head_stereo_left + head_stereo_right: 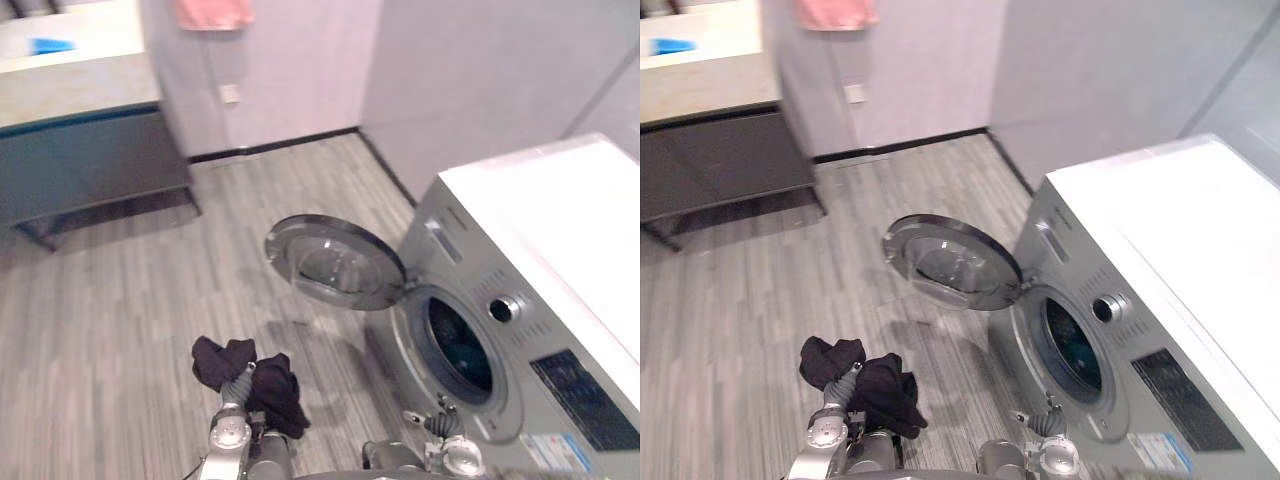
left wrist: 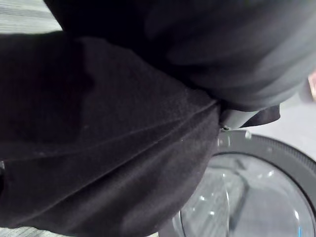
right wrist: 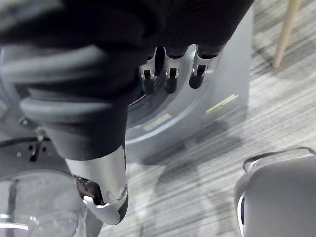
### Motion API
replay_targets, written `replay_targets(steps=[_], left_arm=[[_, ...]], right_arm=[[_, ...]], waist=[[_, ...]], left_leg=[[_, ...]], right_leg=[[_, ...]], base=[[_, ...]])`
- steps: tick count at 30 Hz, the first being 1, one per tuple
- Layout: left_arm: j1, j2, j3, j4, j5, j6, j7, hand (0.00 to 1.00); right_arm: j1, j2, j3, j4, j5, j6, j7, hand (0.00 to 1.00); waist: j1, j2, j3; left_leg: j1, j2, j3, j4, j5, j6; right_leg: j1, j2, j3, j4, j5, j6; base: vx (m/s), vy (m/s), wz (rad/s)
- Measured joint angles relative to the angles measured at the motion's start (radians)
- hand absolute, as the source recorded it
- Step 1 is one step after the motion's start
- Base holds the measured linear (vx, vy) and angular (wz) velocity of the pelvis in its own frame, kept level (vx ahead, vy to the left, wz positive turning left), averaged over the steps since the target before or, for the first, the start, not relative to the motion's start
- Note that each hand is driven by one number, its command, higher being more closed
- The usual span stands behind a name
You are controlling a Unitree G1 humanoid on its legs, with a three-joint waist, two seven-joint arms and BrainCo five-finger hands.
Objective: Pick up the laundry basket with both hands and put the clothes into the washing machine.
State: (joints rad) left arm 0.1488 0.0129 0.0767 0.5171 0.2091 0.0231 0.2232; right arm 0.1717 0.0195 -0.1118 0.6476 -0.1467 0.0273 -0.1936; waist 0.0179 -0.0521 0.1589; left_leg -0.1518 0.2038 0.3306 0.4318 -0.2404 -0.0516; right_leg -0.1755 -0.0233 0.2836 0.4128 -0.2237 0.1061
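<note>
A black garment [image 1: 262,385] hangs bunched over my left hand [image 2: 237,54] above the floor, left of the washing machine [image 1: 560,240]. The cloth [image 2: 98,143] hides that hand's fingers. The machine's round door [image 1: 335,262] stands swung open toward the left, and the drum opening [image 1: 460,345] is dark, with something teal inside. My right hand [image 3: 170,74] hangs low in front of the machine's lower front panel, fingers relaxed and holding nothing, thumb [image 3: 103,197] apart from them.
A dark cabinet with a light top [image 1: 80,150] stands at the back left, with a blue item [image 1: 50,45] on it. A pink towel [image 1: 213,12] hangs on the back wall. Grey plank floor [image 1: 120,330] spreads between cabinet and machine.
</note>
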Motion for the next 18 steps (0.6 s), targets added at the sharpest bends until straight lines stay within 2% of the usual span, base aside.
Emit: replay_targets(steps=[1, 2, 3, 4, 5, 6, 7, 8, 10, 11, 12, 13, 14, 15, 16, 18], left_arm=[[0.0, 0.004, 0.0, -0.006, 0.0, 0.001, 0.0, 1.0], [-0.003, 0.017, 0.0, -0.014, -0.001, 0.001, 0.002, 1.0], [-0.012, 0.026, -0.001, -0.012, -0.001, 0.002, 0.002, 1.0], [-0.017, 0.03, -0.004, -0.01, -0.001, 0.002, 0.002, 1.0], [-0.032, 0.05, -0.005, -0.004, -0.001, 0.002, 0.001, 1.0], [-0.054, 0.057, -0.005, 0.01, -0.002, 0.001, 0.001, 1.0], [-0.065, 0.064, -0.004, 0.018, -0.002, 0.001, 0.001, 1.0], [-0.082, 0.079, -0.005, 0.034, -0.002, 0.002, 0.0, 1.0], [-0.083, 0.068, -0.001, 0.034, -0.002, 0.002, 0.0, 1.0], [-0.066, 0.068, 0.005, 0.034, -0.002, 0.003, -0.002, 1.0], [-0.052, 0.066, 0.004, 0.034, -0.002, 0.004, -0.002, 1.0], [-0.037, 0.062, 0.003, 0.033, -0.003, 0.004, -0.003, 1.0], [-0.03, 0.051, -0.011, 0.03, -0.004, 0.004, -0.004, 1.0], [-0.03, 0.046, -0.017, 0.03, -0.005, 0.004, -0.005, 1.0], [-0.031, 0.045, -0.036, 0.029, -0.006, 0.004, -0.006, 1.0], [-0.026, 0.043, -0.048, 0.024, -0.008, 0.003, -0.006, 1.0]], right_arm=[[-0.012, 0.0, 0.005, 0.001, 0.0, 0.001, -0.001, 0.0], [-0.03, 0.0, 0.019, 0.003, 0.0, 0.001, -0.001, 0.0], [-0.059, -0.006, 0.027, 0.019, -0.001, -0.001, -0.003, 0.0], [-0.072, -0.01, 0.028, 0.031, -0.001, -0.002, -0.003, 0.0], [-0.098, -0.021, 0.031, 0.07, -0.002, -0.002, -0.004, 0.0], [-0.121, -0.031, 0.031, 0.107, -0.003, -0.001, -0.004, 0.0], [-0.126, -0.037, 0.03, 0.121, -0.003, -0.001, -0.004, 0.0], [-0.13, -0.053, 0.028, 0.141, -0.003, -0.001, -0.005, 0.0], [-0.128, -0.071, 0.029, 0.159, -0.003, 0.0, -0.005, 0.0], [-0.119, -0.079, 0.029, 0.153, -0.002, 0.0, -0.006, 0.0], [-0.114, -0.082, 0.03, 0.149, -0.001, -0.001, -0.009, 0.0], [-0.11, -0.083, 0.029, 0.144, 0.0, -0.001, -0.02, 0.0], [-0.11, -0.081, 0.026, 0.13, 0.0, -0.002, -0.025, 0.0], [-0.113, -0.083, 0.018, 0.125, 0.001, -0.002, -0.026, 0.0], [-0.115, -0.085, 0.005, 0.124, 0.001, -0.002, -0.026, 0.0], [-0.115, -0.086, 0.002, 0.123, 0.001, -0.001, -0.026, 0.0]], waist=[[0.002, 0.0, 0.0], [0.001, -0.007, -0.004], [-0.005, -0.004, -0.003], [-0.011, 0.003, -0.002], [-0.019, 0.016, -0.004], [-0.025, 0.014, -0.007], [-0.032, 0.018, -0.004], [-0.043, 0.033, 0.005], [-0.051, 0.045, 0.015], [-0.048, 0.058, 0.025], [-0.044, 0.063, 0.028], [-0.031, 0.054, 0.033], [-0.013, 0.046, 0.039], [-0.006, 0.047, 0.042], [-0.002, 0.044, 0.047], [-0.001, 0.036, 0.052]], left_leg=[[0.013, 0.008, 0.033, -0.009, -0.001, 0.002], [0.045, 0.011, 0.115, -0.044, 0.0, 0.003], [0.074, 0.014, 0.182, -0.07, 0.0, 0.003], [0.083, 0.016, 0.201, -0.079, 0.001, 0.002], [0.095, 0.024, 0.235, -0.096, 0.008, -0.007], [0.107, 0.025, 0.248, -0.12, 0.018, -0.016], [0.109, 0.024, 0.249, -0.126, 0.025, -0.021], [0.118, 0.034, 0.249, -0.125, 0.029, -0.027], [0.119, 0.083, 0.242, -0.022, 0.03, -0.03], [0.112, 0.144, 0.213, 0.126, 0.039, -0.015], [0.097, 0.173, 0.174, 0.224, 0.063, 0.023], [0.044, 0.196, 0.098, 0.367, 0.12, 0.091], [-0.024, 0.172, -0.003, 0.463, 0.046, 0.056], [-0.053, 0.156, -0.043, 0.477, 0.008, 0.041], [-0.099, 0.116, -0.11, 0.453, -0.032, 0.028], [-0.141, 0.052, -0.194, 0.328, -0.055, 0.009]], right_leg=[[-0.014, -0.01, -0.049, 0.001, 0.014, -0.005], [-0.047, -0.061, -0.249, 0.005, 0.027, -0.015], [-0.057, -0.112, -0.453, -0.001, 0.03, -0.049], [-0.056, -0.131, -0.513, -0.006, 0.037, -0.065], [-0.051, -0.152, -0.626, -0.04, 0.065, -0.074], [-0.05, -0.146, -0.663, -0.061, 0.086, -0.074], [-0.044, -0.138, -0.661, -0.069, 0.088, -0.074], [-0.035, -0.12, -0.653, -0.084, 0.089, -0.075], [-0.005, -0.091, -0.633, -0.093, 0.079, -0.083], [0.043, -0.058, -0.615, -0.102, 0.073, -0.092], [0.069, -0.042, -0.599, -0.102, 0.066, -0.105], [0.097, -0.033, -0.554, -0.102, 0.056, -0.12], [0.108, -0.029, -0.486, -0.103, 0.036, -0.129], [0.106, -0.027, -0.465, -0.102, 0.031, -0.128], [0.107, -0.024, -0.431, -0.098, 0.025, -0.125], [0.109, -0.016, -0.37, -0.091, 0.017, -0.118]], base=[[0.03, 0.14, -1.8], [0.04, 0.091, -1.78], [0.06, 0.11, -1.64], [0.1, 0.092, -1.39], [0.13, 0.023, -1.02], [0.14, -0.021, -0.88], [0.16, -0.085, -0.52], [0.17, -0.131, -0.38], [0.19, -0.167, -0.56], [0.16, -0.158, -0.72], [0.18, -0.183, -1.05], [0.17, -0.066, -1.29], [0.16, -0.009, -1.26], [0.15, 0.079, -1.15], [0.15, 0.081, -0.84], [0.18, 0.139, -0.93]])
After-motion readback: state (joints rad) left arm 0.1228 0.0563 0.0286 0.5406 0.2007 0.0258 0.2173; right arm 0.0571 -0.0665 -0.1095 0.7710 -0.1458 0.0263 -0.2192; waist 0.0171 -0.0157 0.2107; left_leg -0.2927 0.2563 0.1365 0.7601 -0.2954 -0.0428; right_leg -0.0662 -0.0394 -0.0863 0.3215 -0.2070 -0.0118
